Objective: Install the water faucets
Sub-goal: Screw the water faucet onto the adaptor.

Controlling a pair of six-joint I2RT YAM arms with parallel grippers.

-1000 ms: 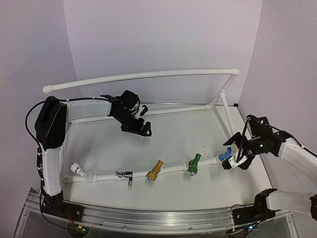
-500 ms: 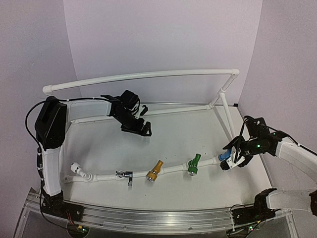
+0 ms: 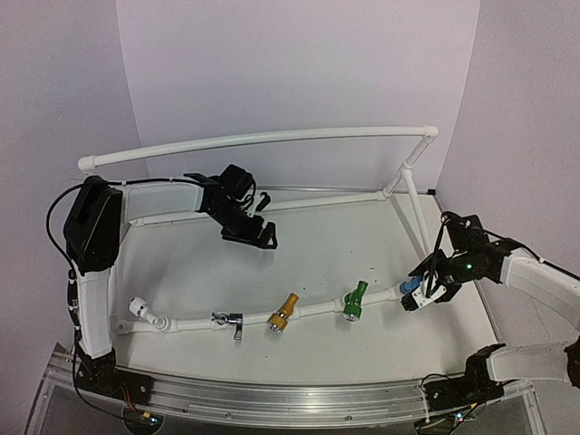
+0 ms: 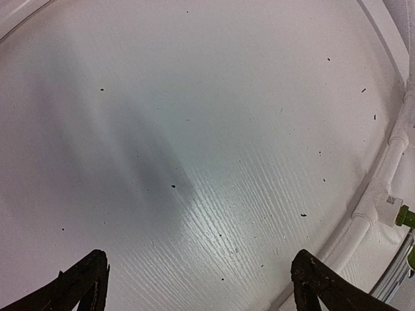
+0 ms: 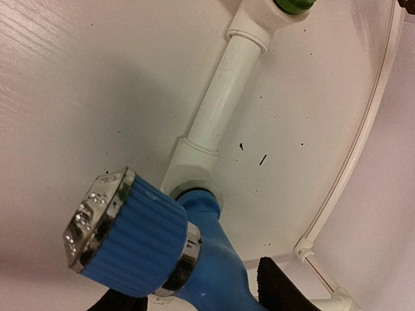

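The silver faucet [image 3: 231, 320], yellow faucet [image 3: 284, 313] and green faucet [image 3: 354, 302] sit along the front white pipe [image 3: 317, 308]. The blue faucet [image 3: 410, 286] is at the pipe's right end. In the right wrist view its blue stem [image 5: 201, 214] meets the white end fitting [image 5: 191, 162], and its ribbed knob with chrome nozzle [image 5: 123, 233] points left. My right gripper [image 3: 422, 295] is shut on the blue faucet's body [image 5: 217, 272]; its fingers [image 5: 282, 285] flank it. My left gripper [image 3: 258, 237] hovers open and empty over the back of the table [image 4: 201, 295].
The white PVC pipe frame [image 3: 254, 139] arches across the back and runs down the right side [image 3: 412, 195]. A white elbow fitting [image 3: 140, 308] ends the front pipe at the left. The frame's right-side pipe [image 5: 363, 149] runs close behind my right gripper.
My right gripper has shifted slightly left and down with the blue faucet, bringing it closer onto the pipe's end fitting. The left arm has not moved.
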